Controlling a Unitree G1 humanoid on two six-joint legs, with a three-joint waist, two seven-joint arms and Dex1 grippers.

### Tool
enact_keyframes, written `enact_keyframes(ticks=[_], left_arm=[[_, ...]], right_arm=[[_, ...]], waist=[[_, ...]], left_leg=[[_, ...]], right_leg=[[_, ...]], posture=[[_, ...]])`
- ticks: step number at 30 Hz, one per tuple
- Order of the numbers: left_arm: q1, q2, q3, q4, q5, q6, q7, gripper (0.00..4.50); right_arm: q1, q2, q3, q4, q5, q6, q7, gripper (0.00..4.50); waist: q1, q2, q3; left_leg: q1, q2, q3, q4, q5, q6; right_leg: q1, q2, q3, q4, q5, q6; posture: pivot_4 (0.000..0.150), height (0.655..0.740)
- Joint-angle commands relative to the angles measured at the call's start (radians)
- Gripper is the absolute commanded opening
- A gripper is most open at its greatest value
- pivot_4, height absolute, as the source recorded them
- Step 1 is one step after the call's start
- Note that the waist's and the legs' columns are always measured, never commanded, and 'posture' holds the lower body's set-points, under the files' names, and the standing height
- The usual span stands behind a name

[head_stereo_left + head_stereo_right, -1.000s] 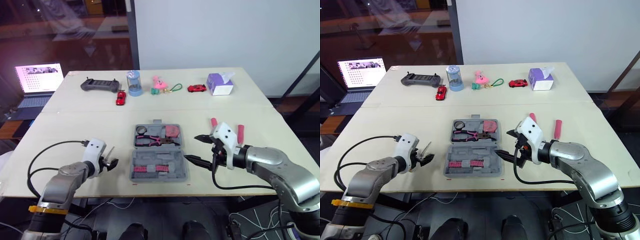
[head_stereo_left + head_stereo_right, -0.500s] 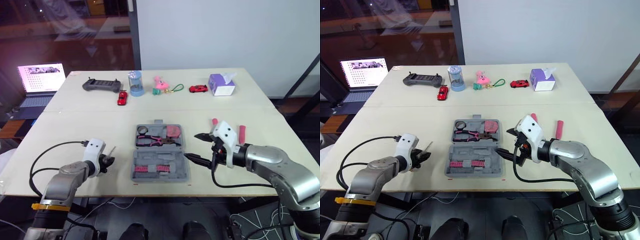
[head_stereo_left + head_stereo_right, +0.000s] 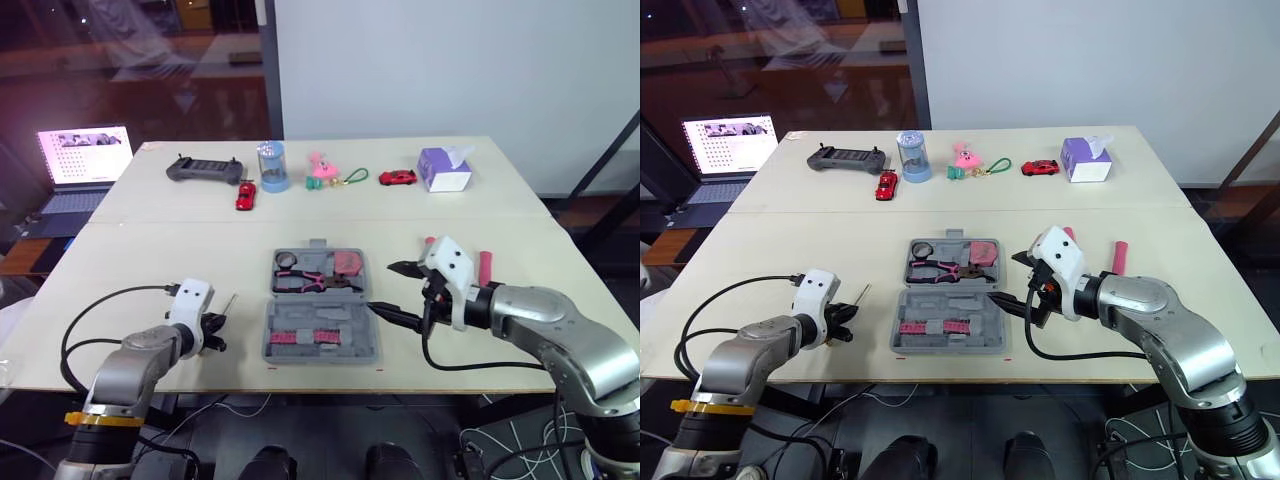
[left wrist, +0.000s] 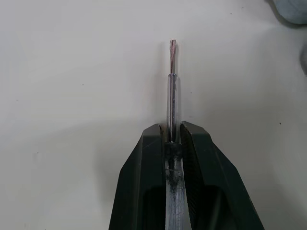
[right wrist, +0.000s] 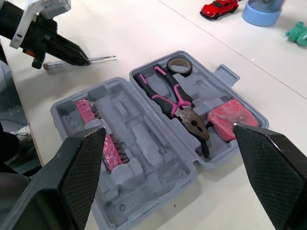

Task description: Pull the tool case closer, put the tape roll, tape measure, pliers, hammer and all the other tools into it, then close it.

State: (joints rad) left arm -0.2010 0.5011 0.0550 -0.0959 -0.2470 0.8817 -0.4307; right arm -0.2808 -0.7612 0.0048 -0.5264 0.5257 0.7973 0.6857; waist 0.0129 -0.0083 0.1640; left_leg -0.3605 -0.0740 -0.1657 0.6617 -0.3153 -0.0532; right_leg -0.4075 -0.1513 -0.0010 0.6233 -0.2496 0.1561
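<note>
Grey plastic is what you are filling: the tool case (image 3: 345, 318) lies open and flat near the front edge of the table (image 3: 150, 260), between the two arms, so either one can reach into it. Its far half already holds the tape roll (image 5: 180, 66), the pliers (image 5: 175, 98) laid slantwise in their moulded slot, and the pink tape measure (image 5: 230, 115) in the corner. The near half holds a strip of pink bits (image 5: 103, 139), while the long slots beside it are bare. Your left claw (image 4: 172, 132) is clamped on a screwdriver (image 4: 171, 81), pinching it about where the metal shaft meets the clear handle, with the blade sticking straight out past the fingertips. It sits low over the table to the left of the case, and I cannot tell whether the tool is lifted or resting. That grip looks chosen to keep the tool in line with the fingers, which should suit laying it into a long slot. Your right claw (image 3: 397, 290) hangs with its fingers spread wide and empty just beside the case's right edge, probably ready to steady it. Two pink handles (image 3: 1117, 256) lie on the table behind that arm, likely tools not yet packed.
</note>
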Motion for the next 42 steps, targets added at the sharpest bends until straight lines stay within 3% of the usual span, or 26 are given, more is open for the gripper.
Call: enact_keyframes(ticks=[1,6,9,10,13,15,20,31,42], left_arm=[[-0.060,0.079,-0.002,-0.053,-0.018,0.005,-0.080,0.07],[-0.198,0.308,-0.082,-0.094,-0.080,-0.010,-0.381,0.07],[-0.261,0.386,-0.139,-0.065,-0.092,-0.035,-0.514,0.07],[-0.317,0.417,-0.188,-0.031,-0.095,-0.048,-0.617,0.07],[-0.496,0.449,-0.366,0.121,-0.031,-0.135,-0.880,0.07],[-0.577,0.418,-0.435,0.223,0.003,-0.197,-0.968,0.07],[-0.718,0.281,-0.540,0.460,0.121,-0.330,-1.023,0.07],[-0.858,0.036,-0.616,0.707,0.304,-0.535,-0.987,0.07],[-0.831,-0.040,-0.608,0.740,0.387,-0.616,-0.947,0.07]], right_arm=[[0.002,0.006,-0.020,-0.018,-0.006,-0.018,-0.007,4.50],[0.029,-0.003,-0.013,-0.022,-0.017,-0.029,0.001,4.50],[0.046,-0.014,-0.004,-0.021,-0.026,-0.042,0.019,4.50],[0.047,-0.021,0.006,-0.017,-0.034,-0.050,0.030,4.50],[0.037,-0.039,0.036,0.001,-0.071,-0.079,0.055,4.50],[0.024,-0.033,0.051,0.014,-0.093,-0.095,0.051,4.50],[0.027,-0.008,0.080,0.016,-0.129,-0.107,0.033,4.50],[0.051,-0.022,0.110,0.002,-0.166,-0.104,0.049,4.50],[0.028,-0.017,0.112,0.008,-0.187,-0.082,0.063,4.50]], waist=[[-0.001,-0.001,0.001],[-0.004,-0.004,0.004],[-0.005,-0.002,0.005],[-0.006,-0.002,0.005],[-0.005,-0.005,0.009],[-0.006,-0.005,0.009],[-0.010,-0.005,0.010],[-0.027,-0.007,0.011],[-0.027,-0.007,0.011]], left_leg=[[0.000,0.000,0.000,0.000,0.000,0.000],[-0.011,0.000,-0.002,0.001,0.002,-0.004],[-0.013,0.000,0.000,0.000,0.004,-0.007],[-0.013,0.000,0.000,0.000,0.004,-0.007],[-0.014,0.000,0.000,0.001,0.004,-0.006],[-0.015,0.000,-0.001,0.001,0.003,-0.005],[-0.015,0.000,0.000,0.001,0.004,-0.006],[-0.015,0.000,0.000,0.002,0.005,-0.008],[-0.015,0.000,-0.001,0.003,0.005,-0.008]], right_leg=[[0.000,0.000,0.000,0.000,0.000,0.000],[-0.011,0.000,-0.001,0.002,0.001,-0.001],[-0.014,0.000,-0.001,0.002,0.001,-0.002],[-0.014,0.000,-0.001,0.002,0.001,-0.002],[-0.015,0.001,-0.001,0.003,0.001,-0.002],[-0.015,0.001,-0.001,0.004,0.001,-0.002],[-0.015,0.001,-0.001,0.004,0.001,-0.002],[-0.015,0.001,-0.001,0.004,0.001,-0.001],[-0.015,0.000,-0.001,0.005,0.001,-0.001]], posture=[[0.150,0.7400],[0.150,0.7400],[0.150,0.7400],[0.150,0.7400],[0.150,0.7400],[0.150,0.7400],[0.150,0.7400],[0.150,0.7400],[0.150,0.7400]])
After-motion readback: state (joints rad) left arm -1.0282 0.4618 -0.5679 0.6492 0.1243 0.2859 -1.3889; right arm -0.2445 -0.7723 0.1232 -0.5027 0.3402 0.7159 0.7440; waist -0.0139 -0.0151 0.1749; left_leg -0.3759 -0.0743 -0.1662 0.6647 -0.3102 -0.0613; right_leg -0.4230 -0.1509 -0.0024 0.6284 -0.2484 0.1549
